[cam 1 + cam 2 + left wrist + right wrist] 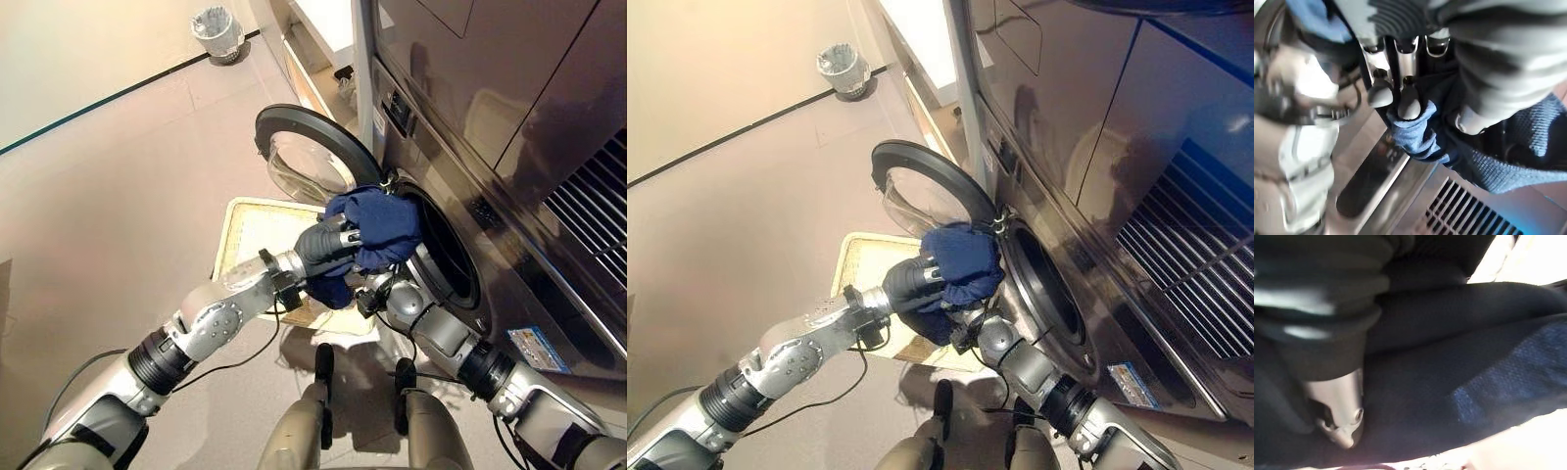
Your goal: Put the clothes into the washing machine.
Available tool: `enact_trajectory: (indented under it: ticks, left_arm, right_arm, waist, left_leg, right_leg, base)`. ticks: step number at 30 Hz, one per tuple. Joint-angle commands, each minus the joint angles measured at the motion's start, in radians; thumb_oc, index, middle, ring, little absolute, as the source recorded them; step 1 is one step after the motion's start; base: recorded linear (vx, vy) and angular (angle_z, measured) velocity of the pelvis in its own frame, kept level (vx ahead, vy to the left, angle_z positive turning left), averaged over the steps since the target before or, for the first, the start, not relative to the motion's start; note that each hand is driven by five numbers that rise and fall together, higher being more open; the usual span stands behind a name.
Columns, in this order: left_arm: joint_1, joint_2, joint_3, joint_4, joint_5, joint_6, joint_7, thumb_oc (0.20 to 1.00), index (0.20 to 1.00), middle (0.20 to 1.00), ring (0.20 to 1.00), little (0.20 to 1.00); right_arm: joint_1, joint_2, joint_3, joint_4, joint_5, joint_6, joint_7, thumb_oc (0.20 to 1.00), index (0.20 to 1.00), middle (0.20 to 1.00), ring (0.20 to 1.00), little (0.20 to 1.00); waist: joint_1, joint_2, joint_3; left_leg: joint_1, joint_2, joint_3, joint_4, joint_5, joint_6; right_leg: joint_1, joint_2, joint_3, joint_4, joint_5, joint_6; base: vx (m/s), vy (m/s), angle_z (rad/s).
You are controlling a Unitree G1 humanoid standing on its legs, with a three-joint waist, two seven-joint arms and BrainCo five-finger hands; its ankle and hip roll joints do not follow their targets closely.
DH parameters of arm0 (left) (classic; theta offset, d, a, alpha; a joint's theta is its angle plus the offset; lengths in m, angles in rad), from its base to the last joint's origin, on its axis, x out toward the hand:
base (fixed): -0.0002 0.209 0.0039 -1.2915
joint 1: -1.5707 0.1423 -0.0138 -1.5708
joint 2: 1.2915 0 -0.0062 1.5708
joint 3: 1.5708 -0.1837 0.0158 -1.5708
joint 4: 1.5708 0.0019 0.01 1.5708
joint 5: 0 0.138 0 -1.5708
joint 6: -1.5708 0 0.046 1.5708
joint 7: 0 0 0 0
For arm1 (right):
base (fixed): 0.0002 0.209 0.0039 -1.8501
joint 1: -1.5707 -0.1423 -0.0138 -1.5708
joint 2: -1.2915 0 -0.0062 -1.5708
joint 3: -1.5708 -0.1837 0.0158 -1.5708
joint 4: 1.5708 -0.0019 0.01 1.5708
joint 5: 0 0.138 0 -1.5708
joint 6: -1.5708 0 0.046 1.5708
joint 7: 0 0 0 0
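Blue cloth [377, 227] sat mid-frame at washer [490, 166] drum opening, beside open door [304, 147]. Left hand [328, 245] fingers curled into cloth. Right hand [377, 289] under cloth, fingers buried: couldn't tell. Tray [250, 230] on floor below.

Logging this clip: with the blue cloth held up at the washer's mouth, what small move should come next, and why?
Probably close the right hand on the cloth. Only the left hand holds it bunched near the rim, the right hand is open beneath, and most of it hangs outside. The door stands open, so the way looks free.
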Motion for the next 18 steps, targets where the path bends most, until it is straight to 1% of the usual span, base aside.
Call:
enact_trajectory:
  ticks: [1,2,3,4,6,7,9,10,11,12,13,14,15,17,18]
  left_arm:
    - [-0.106,-0.023,0.02,-0.1,-0.061,-0.088,-0.043,0.2,0.2,0.2,0.2,0.2]
    - [-0.107,-0.02,0.019,-0.101,-0.065,-0.093,-0.039,0.2,0.2,0.2,0.2,0.2]
    - [-0.106,-0.011,0.018,-0.104,-0.063,-0.109,-0.021,0.2,0.2,0.2,0.2,0.2]
    - [-0.105,-0.008,0.018,-0.103,-0.066,-0.112,-0.019,0.2,0.2,0.2,0.2,0.2]
    - [-0.094,0.0,0.018,-0.106,-0.064,-0.133,0.021,0.2,0.2,0.2,0.2,0.2]
    - [-0.082,0.003,0.024,-0.106,-0.048,-0.144,0.053,0.2,0.2,0.2,0.2,0.2]
    - [-0.067,0.003,0.034,-0.1,-0.028,-0.156,0.12,0.2,0.2,0.2,0.2,0.2]
    - [-0.052,-0.005,0.05,-0.087,0.011,-0.171,0.17,0.2,0.2,0.2,0.2,0.2]
    - [-0.042,-0.008,0.06,-0.08,0.02,-0.177,0.223,0.2,0.2,0.2,0.2,0.2]
    - [-0.036,-0.013,0.073,-0.072,0.033,-0.177,0.243,0.2,0.2,0.2,0.2,0.2]
    - [-0.019,-0.022,0.101,-0.052,0.081,-0.176,0.294,0.2,0.2,0.2,0.2,0.2]
    - [0.0,-0.027,0.127,-0.042,0.102,-0.181,0.36,0.2,0.2,0.2,0.2,0.2]
    - [0.025,-0.035,0.163,-0.018,0.179,-0.19,0.428,0.2,0.2,0.2,0.2,0.2]
    - [0.064,-0.034,0.22,0.015,0.225,-0.208,0.503,0.2,0.2,0.2,0.2,0.2]
    - [0.093,-0.037,0.258,0.042,0.352,-0.234,0.565,0.2,0.2,0.2,0.2,0.2]
  right_arm:
    - [-0.123,0.074,0.05,-0.022,0.087,0.083,0.141,1.0,1.0,1.0,1.0,1.0]
    - [-0.122,0.07,0.055,-0.018,0.13,0.101,0.171,0.749,0.749,0.749,0.749,0.749]
    - [-0.114,0.058,0.066,-0.01,0.201,0.135,0.241,0.304,0.304,0.304,0.304,0.304]
    - [-0.111,0.055,0.069,-0.011,0.212,0.139,0.258,0.2,0.2,0.2,0.2,0.2]
    - [-0.099,0.041,0.084,-0.024,0.271,0.149,0.304,0.2,0.2,0.2,0.2,0.2]
    - [-0.088,0.038,0.079,-0.027,0.303,0.133,0.315,0.2,0.2,0.2,0.2,0.2]
    - [-0.075,0.043,0.07,-0.031,0.346,0.115,0.299,0.2,0.2,0.2,0.2,0.2]
    - [-0.066,0.052,0.054,-0.027,0.365,0.099,0.289,0.2,0.2,0.2,0.2,0.2]
    - [-0.059,0.059,0.044,-0.023,0.373,0.085,0.285,0.2,0.2,0.2,0.2,0.2]
    - [-0.053,0.066,0.035,-0.021,0.368,0.08,0.285,0.2,0.2,0.2,0.2,0.2]
    - [-0.043,0.075,0.017,-0.024,0.364,0.066,0.277,0.2,0.2,0.2,0.2,0.2]
    - [-0.032,0.079,-0.001,-0.027,0.361,0.053,0.275,0.2,0.2,0.2,0.2,0.2]
    - [-0.017,0.081,-0.021,-0.029,0.351,0.036,0.275,0.2,0.2,0.2,0.2,0.2]
    - [0.005,0.079,-0.054,-0.039,0.342,0.025,0.28,0.2,0.2,0.2,0.2,0.2]
    - [0.018,0.073,-0.073,-0.048,0.338,0.018,0.274,0.2,0.2,0.2,0.2,0.2]
  waist:
    - [-0.01,-0.093,0.052]
    - [-0.008,-0.094,0.053]
    - [-0.005,-0.098,0.053]
    - [-0.003,-0.1,0.053]
    - [0.003,-0.106,0.054]
    - [0.006,-0.108,0.056]
    - [0.008,-0.109,0.058]
    - [0.009,-0.109,0.059]
    - [0.01,-0.109,0.06]
    - [0.009,-0.109,0.062]
    - [0.011,-0.109,0.065]
    - [0.012,-0.11,0.068]
    - [0.013,-0.111,0.073]
    - [0.016,-0.112,0.076]
    - [0.019,-0.112,0.08]
  left_leg:
    - [0.07,-0.109,0.066,-0.002,-0.092,0.041]
    - [0.069,-0.11,0.063,0.0,-0.092,0.041]
    - [0.065,-0.11,0.056,0.006,-0.092,0.04]
    - [0.064,-0.111,0.054,0.008,-0.092,0.04]
    - [0.06,-0.112,0.048,0.016,-0.092,0.04]
    - [0.058,-0.112,0.047,0.019,-0.092,0.042]
    - [0.055,-0.111,0.049,0.021,-0.09,0.043]
    - [0.054,-0.11,0.052,0.019,-0.088,0.043]
    - [0.052,-0.11,0.054,0.02,-0.088,0.044]
    - [0.051,-0.11,0.053,0.02,-0.088,0.045]
    - [0.047,-0.111,0.053,0.019,-0.086,0.046]
    - [0.041,-0.111,0.052,0.021,-0.085,0.047]
    - [0.037,-0.111,0.05,0.022,-0.084,0.048]
    - [0.03,-0.111,0.047,0.025,-0.082,0.049]
    - [0.027,-0.114,0.042,0.026,-0.081,0.048]
  right_leg:
    - [0.138,-0.009,0.035,-0.316,0.187,0.048]
    - [0.137,-0.009,0.036,-0.315,0.186,0.047]
    - [0.136,-0.008,0.037,-0.311,0.183,0.046]
    - [0.136,-0.007,0.036,-0.31,0.182,0.046]
    - [0.137,-0.005,0.034,-0.307,0.181,0.044]
    - [0.136,-0.004,0.032,-0.306,0.183,0.044]
    - [0.134,-0.004,0.03,-0.307,0.184,0.043]
    - [0.132,-0.003,0.029,-0.308,0.185,0.044]
    - [0.13,-0.002,0.029,-0.308,0.185,0.043]
    - [0.128,-0.002,0.029,-0.307,0.186,0.043]
    - [0.123,-0.001,0.029,-0.307,0.186,0.043]
    - [0.118,0.0,0.028,-0.305,0.186,0.042]
    - [0.115,0.0,0.028,-0.304,0.186,0.043]
    - [0.11,0.001,0.027,-0.301,0.183,0.041]
    - [0.107,0.002,0.027,-0.299,0.182,0.042]
  base:
    - [0.0,0.0,0.0]
    - [0.0,-0.033,0.03]
    - [0.0,-0.03,0.04]
    - [0.0,-0.04,0.03]
    - [0.02,-0.039,0.01]
    - [0.0,0.0,0.0]
    - [0.0,0.0,0.0]
    - [0.0,0.0,0.0]
    - [0.0,0.0,0.0]
    - [0.0,0.0,0.0]
    - [-0.02,-0.002,-0.03]
    - [-0.03,-0.012,-0.04]
    - [-0.03,-0.02,-0.07]
    - [-0.02,-0.027,-0.11]
    - [-0.02,-0.042,-0.11]
